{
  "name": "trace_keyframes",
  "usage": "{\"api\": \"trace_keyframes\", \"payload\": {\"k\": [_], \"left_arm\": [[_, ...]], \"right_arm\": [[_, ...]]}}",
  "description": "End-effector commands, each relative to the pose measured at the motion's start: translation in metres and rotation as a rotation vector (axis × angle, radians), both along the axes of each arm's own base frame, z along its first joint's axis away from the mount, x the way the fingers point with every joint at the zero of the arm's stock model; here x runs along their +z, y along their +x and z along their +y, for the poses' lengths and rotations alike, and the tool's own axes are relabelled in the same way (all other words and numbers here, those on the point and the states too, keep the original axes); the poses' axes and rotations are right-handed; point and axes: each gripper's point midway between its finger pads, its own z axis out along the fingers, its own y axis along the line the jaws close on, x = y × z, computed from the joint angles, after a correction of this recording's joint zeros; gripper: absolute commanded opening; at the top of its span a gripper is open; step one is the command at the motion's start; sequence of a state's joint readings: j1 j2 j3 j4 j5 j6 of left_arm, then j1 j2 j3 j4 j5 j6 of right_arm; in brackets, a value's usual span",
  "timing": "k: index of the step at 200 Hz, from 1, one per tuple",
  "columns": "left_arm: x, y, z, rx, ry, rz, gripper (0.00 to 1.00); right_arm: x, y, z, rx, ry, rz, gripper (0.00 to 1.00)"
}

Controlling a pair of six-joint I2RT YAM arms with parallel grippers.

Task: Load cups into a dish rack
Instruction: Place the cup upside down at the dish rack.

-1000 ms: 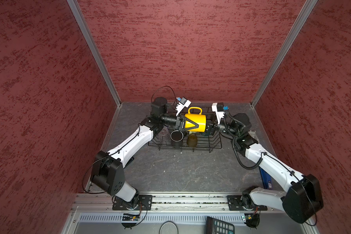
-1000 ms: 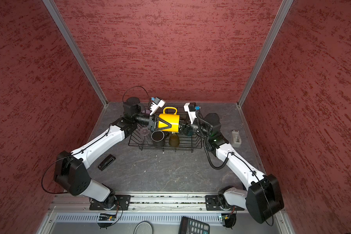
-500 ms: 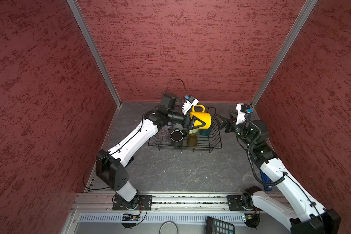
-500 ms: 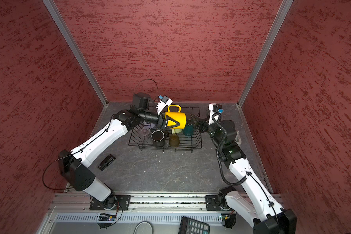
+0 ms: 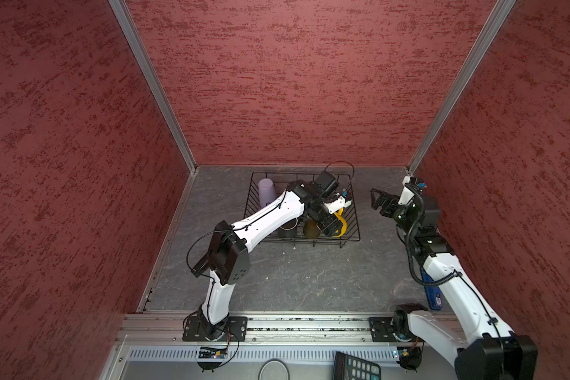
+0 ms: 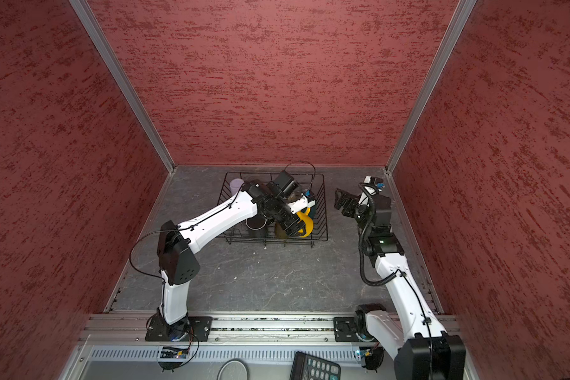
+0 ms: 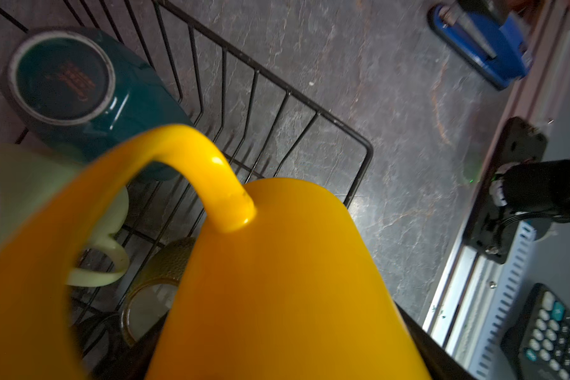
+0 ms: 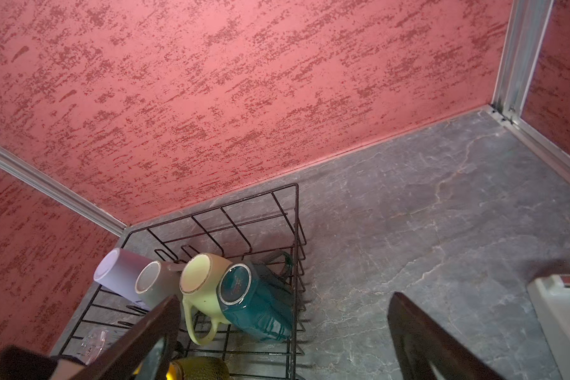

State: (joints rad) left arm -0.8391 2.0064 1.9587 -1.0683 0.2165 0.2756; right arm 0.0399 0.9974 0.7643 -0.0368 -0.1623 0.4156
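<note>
The black wire dish rack [image 5: 357,227] [image 6: 325,214] stands at the back of the floor. My left gripper [image 5: 329,227] is shut on the yellow mug [image 5: 342,223] [image 7: 277,279], holding it low inside the rack's near right corner. The mug hides the fingers in the left wrist view. In the rack lie a lilac tumbler [image 8: 119,273], grey mug [image 8: 152,284], pale green mug [image 8: 201,286], dark teal mug [image 8: 257,306], olive-brown glass [image 5: 311,230], black mug [image 6: 256,227] and clear glass [image 8: 94,340]. My right gripper [image 5: 379,199] hangs open and empty to the right of the rack.
A blue stapler-like object [image 5: 431,292] lies by the right wall behind the right arm. A calculator [image 5: 352,367] sits below the front rail. A white object [image 8: 563,316] stands near the right gripper. Red walls close in three sides.
The right gripper let go of the yellow mug, opened wide and drew back to the right. The left gripper carried the mug rightward and down into the rack's near right corner.
</note>
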Motion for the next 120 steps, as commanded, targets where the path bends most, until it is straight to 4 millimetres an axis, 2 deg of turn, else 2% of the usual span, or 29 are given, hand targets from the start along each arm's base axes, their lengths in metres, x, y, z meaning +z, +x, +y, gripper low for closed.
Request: {"api": "trace_keyframes", "payload": {"k": [1,49,81,120], "left_arm": [[0.024,0.021,0.000,-0.016,0.041,-0.183,0.00],[0.023,0.041,-0.005,0.008,0.088,-0.298,0.00],[0.022,0.041,-0.014,-0.024,0.092,-0.328,0.00],[0.008,0.037,-0.020,-0.082,0.129,-0.340,0.00]], "right_arm": [[0.000,-0.001,0.002,0.027,0.060,-0.009,0.99],[-0.004,-0.002,0.000,0.039,0.080,-0.009,0.99],[-0.005,-0.003,-0.001,0.041,0.083,-0.009,0.99],[-0.006,-0.003,-0.001,0.048,0.094,-0.009,0.99]]}}
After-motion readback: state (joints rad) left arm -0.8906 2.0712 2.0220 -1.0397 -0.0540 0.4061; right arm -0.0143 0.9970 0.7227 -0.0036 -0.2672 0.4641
